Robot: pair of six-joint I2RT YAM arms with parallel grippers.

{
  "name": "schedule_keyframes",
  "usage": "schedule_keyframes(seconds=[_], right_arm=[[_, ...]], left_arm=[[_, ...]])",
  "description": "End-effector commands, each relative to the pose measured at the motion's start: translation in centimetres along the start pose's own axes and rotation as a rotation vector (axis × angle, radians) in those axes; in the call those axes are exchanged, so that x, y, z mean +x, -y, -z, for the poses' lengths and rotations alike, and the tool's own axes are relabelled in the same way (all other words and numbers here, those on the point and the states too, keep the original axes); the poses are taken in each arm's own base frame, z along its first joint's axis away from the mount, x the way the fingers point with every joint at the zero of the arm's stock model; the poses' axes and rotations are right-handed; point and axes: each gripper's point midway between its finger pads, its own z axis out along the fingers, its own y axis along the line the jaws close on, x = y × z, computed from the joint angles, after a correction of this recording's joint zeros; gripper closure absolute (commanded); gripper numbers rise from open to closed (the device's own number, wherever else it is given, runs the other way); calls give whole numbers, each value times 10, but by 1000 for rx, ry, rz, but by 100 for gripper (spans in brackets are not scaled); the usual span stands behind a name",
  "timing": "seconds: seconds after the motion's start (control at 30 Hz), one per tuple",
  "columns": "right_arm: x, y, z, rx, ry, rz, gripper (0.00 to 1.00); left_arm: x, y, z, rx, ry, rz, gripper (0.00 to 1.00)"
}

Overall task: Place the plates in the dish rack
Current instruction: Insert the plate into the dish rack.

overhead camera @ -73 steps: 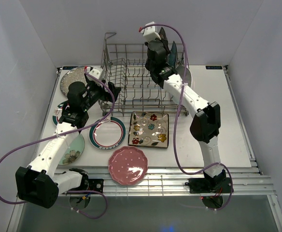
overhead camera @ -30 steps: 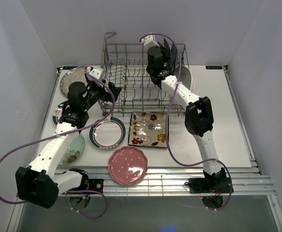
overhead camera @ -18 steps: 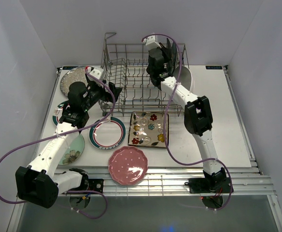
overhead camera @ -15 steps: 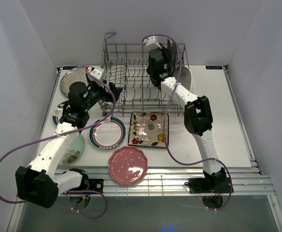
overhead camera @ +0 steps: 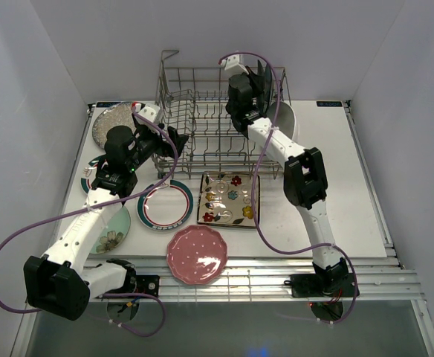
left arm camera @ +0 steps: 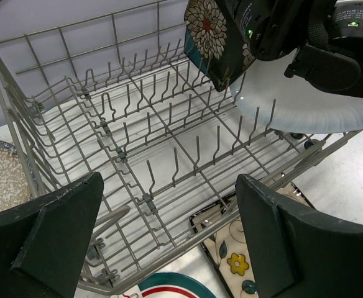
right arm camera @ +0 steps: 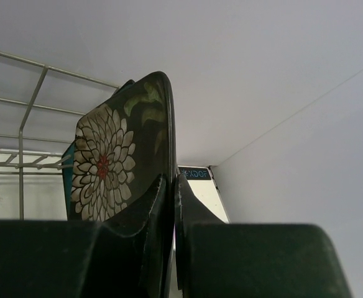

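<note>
Pink scalloped plate (overhead camera: 195,253) lies flat nearest; left gripper (left arm camera: 163,239) is held wide apart beside the dish rack (overhead camera: 202,111); beyond, black floral plate (right arm camera: 107,161) is clamped at its rim by right gripper (right arm camera: 172,186) in the rack; judged rigid, glazed, slippery, breakable.

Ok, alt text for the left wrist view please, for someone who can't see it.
The right gripper holds a black floral plate on edge in the far right of the grey wire dish rack, whose tines fill the view. The left gripper, open, frames the bottom corners with its fingers; a white plate shows beyond the rack's right side.
</note>
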Motion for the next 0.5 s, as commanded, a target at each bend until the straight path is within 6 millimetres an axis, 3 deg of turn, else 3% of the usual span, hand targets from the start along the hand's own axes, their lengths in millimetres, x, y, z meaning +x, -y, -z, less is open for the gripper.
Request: schedule_keyframes(seconds=[0.0,0.2,0.47], right_arm=[[-51,54,-6,65,96,-178,92],[-39,42,-13,43,74,-156,92],[-31,41,-16,20,63,-176,88]], left_arm=[[-1,6,3,20,5,-5,2],[1,6,2,20,-1,-3,2],[0,6,3,20,2,-4,2]])
